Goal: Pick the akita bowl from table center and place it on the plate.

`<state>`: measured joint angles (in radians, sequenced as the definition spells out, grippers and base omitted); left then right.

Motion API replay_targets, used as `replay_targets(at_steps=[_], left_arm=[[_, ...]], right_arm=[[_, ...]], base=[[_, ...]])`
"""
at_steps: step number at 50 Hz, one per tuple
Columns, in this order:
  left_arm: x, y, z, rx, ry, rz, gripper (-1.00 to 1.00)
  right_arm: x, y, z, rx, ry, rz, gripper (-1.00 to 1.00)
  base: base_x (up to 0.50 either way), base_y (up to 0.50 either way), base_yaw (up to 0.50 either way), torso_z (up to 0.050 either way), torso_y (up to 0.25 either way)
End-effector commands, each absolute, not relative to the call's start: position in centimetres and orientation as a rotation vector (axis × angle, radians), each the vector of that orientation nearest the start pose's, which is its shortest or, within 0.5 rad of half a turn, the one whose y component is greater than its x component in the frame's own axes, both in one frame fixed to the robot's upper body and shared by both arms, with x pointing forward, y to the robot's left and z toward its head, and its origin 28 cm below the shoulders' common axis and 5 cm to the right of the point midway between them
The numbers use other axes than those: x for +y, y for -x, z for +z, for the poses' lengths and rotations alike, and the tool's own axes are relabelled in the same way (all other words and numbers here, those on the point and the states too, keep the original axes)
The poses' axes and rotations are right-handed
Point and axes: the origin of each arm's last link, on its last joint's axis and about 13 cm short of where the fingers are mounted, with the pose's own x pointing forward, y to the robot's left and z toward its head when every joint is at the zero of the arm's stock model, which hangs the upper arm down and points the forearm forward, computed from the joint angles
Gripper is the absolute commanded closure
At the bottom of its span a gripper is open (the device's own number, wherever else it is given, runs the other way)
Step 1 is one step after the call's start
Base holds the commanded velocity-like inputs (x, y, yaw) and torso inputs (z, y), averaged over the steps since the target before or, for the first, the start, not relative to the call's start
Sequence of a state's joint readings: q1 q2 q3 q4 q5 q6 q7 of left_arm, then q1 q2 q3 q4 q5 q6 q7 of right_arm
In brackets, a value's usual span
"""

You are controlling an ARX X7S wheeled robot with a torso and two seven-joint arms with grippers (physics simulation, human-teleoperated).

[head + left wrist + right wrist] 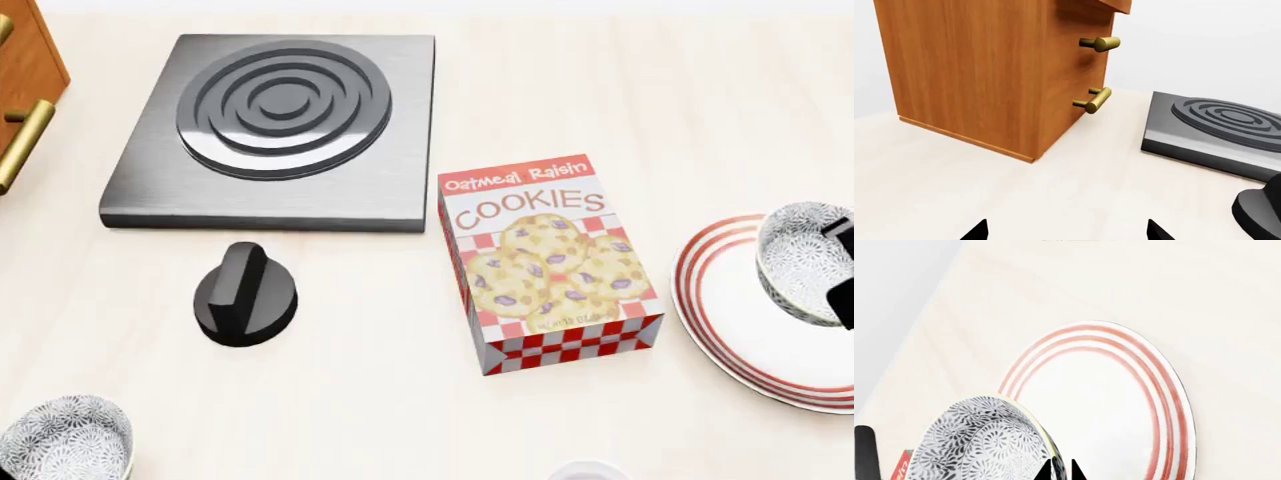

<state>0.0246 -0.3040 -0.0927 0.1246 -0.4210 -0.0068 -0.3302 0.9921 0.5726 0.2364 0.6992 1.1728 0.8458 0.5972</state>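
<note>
Hovering: right gripper pinching speckled grey-and-white akita bowl rim above red-ringed white plate; centre, lower level, then release.

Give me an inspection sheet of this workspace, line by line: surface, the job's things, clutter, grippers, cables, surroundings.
Surface: pale wood-look table, no spills seen.
Job's things: patterned bowl held over the red-ringed plate; in the right wrist view its rim is pinched by the right gripper; whether it touches the plate cannot be told.
Clutter: second patterned bowl, cookie box, black knob, hotplate, white item at near edge, mostly cut off.
Grippers: right shut on the bowl's rim; left gripper open, tips apart above bare table.
Cables: nothing seen.
Surroundings: wooden cabinet with brass handles beside the hotplate; plain pale wall behind.
</note>
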Motion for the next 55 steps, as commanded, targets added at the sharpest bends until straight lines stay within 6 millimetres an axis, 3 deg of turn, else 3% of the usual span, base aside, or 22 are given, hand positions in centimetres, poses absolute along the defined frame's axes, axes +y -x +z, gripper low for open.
replay_targets(at_steps=[1, 22, 41, 55], left_arm=[[28.8, -20.6, 5.0, -0.099, 0.129, 0.376, -1.0], [29.1, -20.3, 5.1, -0.104, 0.127, 0.393, -1.0], [29.0, -20.4, 4.9, -0.105, 0.121, 0.387, -1.0], [29.4, -20.0, 5.2, -0.112, 0.12, 0.399, -1.0]], right_arm=[[-27.5, -35.2, 19.4, 0.387, -0.878, -0.463, 1.0], [-27.7, -37.2, 17.7, 0.394, -0.886, -0.48, 1.0], [-28.0, -37.3, 18.2, 0.344, -0.892, -0.482, 1.0], [-26.6, -37.7, 16.5, 0.372, -0.907, -0.466, 1.0]], base=[[0.0, 0.0, 0.0, 0.0, 0.0], [0.0, 0.0, 0.0, 0.0, 0.0], [0.0, 0.0, 0.0, 0.0, -0.031], [0.0, 0.0, 0.0, 0.0, 0.0]])
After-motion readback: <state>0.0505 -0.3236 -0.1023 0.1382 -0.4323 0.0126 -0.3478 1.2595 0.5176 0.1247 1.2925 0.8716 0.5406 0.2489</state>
